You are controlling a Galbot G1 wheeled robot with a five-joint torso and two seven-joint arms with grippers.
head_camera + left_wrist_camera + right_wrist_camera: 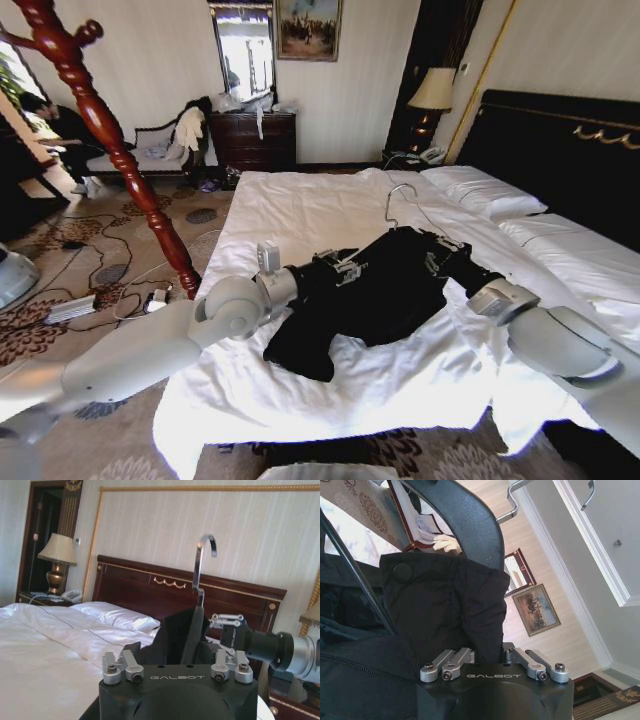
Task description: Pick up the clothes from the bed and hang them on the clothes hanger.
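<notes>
Clothes (385, 290), one black coat of soft fabric, lie in the middle of the bed (300, 210), on the wrinkled white duvet. We hold the coat with our right gripper only. Our left gripper (335, 268) is at the shoulder toward the bed's foot, and our right gripper (437, 262) is at the shoulder toward the headboard (560, 150). In both wrist views the black fabric sits between the fingers, but we judge that only the right gripper is closed on the coat and the left one is opening, though the fingertips themselves are hidden in the cloth.

At the collar a thin silver wire hook (400, 205) stands upright and free, and we think it is left free so it can catch a peg. The clothes hanger (120, 150), a red-brown stand with a twisted pole, is on the carpet at our left, well apart from the coat.

For writing, we read only the word "GALBOT" on each gripper body. The coat shows no label.
</notes>
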